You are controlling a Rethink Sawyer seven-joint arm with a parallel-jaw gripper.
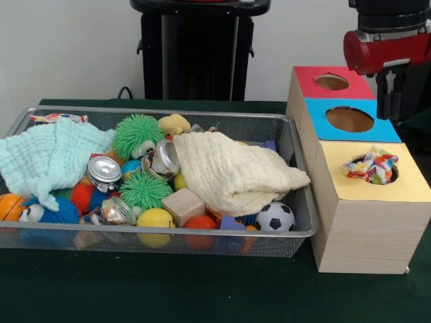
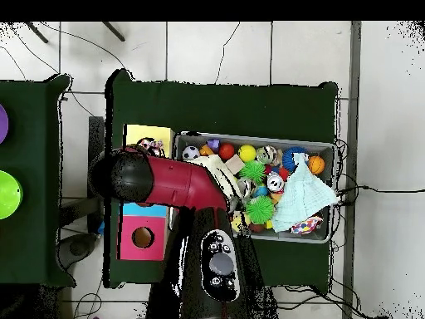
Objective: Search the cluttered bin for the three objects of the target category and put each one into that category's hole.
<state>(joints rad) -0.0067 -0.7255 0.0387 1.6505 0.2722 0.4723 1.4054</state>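
Front view, left to right. Wire mesh bin (image 1: 296,145) sits on the dark green table (image 1: 202,289), packed with toys. At its far left corner a small white crumpled wrapper with red, yellow and blue patches (image 1: 57,118) lies against the rim, partly tucked behind the mint cloth (image 1: 50,155). An orange ball (image 1: 9,206) is at the left wall. Then a shiny tin can (image 1: 104,170), two green spiky balls (image 1: 137,134), a yellow ball (image 1: 155,219) and a wooden block (image 1: 183,205). The cream cloth (image 1: 232,168) drapes over the bin's right half, with a small soccer ball (image 1: 275,217) just below its edge.

Right of the bin, touching it or nearly, stands the wooden box (image 1: 363,235) with red, blue and yellow tops. A second crumpled multicolour wrapper sits in the yellow hole, sticking up out of it.

Gripper (image 1: 392,94) hangs above the blue top at far right, empty, fingers look closed, though the view is poor.
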